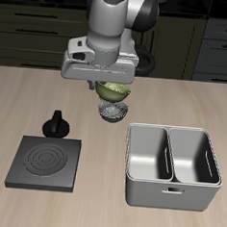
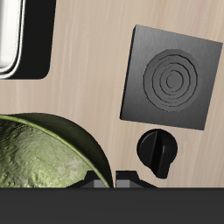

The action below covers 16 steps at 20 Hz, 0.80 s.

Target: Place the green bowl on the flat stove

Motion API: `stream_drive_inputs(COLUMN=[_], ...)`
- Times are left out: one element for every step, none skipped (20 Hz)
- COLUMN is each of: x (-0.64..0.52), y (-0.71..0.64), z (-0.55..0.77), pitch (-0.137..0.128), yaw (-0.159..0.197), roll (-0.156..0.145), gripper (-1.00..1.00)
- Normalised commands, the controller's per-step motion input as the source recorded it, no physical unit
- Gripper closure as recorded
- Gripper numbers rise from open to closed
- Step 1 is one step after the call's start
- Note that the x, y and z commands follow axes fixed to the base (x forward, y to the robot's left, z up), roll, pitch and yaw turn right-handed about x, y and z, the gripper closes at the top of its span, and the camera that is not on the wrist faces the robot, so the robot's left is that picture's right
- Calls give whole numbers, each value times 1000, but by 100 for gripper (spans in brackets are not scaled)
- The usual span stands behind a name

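The green bowl point(image 1: 114, 90) hangs in the air under my gripper point(image 1: 106, 85), which is shut on its rim. The bowl is held above the table, just over the grey-white patterned bowl point(image 1: 113, 111). In the wrist view the green bowl point(image 2: 39, 157) looms large beside my gripper point(image 2: 112, 182), its rim at one fingertip point(image 2: 93, 181). The flat stove point(image 1: 45, 161) is a black square plate with ring grooves, lying near the table's front edge and apart from the gripper. It also shows in the wrist view point(image 2: 171, 79).
A small black knobbed round object point(image 1: 56, 124) stands just behind the stove, between it and the gripper; it also shows in the wrist view point(image 2: 157, 150). A grey two-compartment metal basin point(image 1: 174, 167) sits near the front edge; its corner shows in the wrist view point(image 2: 19, 39).
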Motion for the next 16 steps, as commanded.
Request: stream_drive_inputs(x=[133, 517, 226, 320, 184, 354, 218, 238, 243, 127, 119, 360, 205, 202, 388, 176], y=[-98, -724, -325, -374, -273, -411, -255, -368, -244, -91, -132, -498, -172, -225, -420, -258], z=[92, 259, 100, 103, 13, 124, 87, 99, 89, 117, 5, 133, 50, -55, -111, -67], pitch=[-14, -34, 12, -20, 12, -18, -21, -40, -19, -31, -11, -30, -9, 35, 17, 38], yaw=[-12, -53, -35, -19, -9, 20, -35, 32, -37, -81, 11, 53, -20, -2, 51, 4], roll=[-22, -53, -70, 22, -40, -75, 44, -83, 27, 118, 8, -55, 66, 15, 13, -22], gripper=[100, 100, 100, 100, 100, 100, 100, 100, 100, 100, 100, 100, 100, 100, 100, 100])
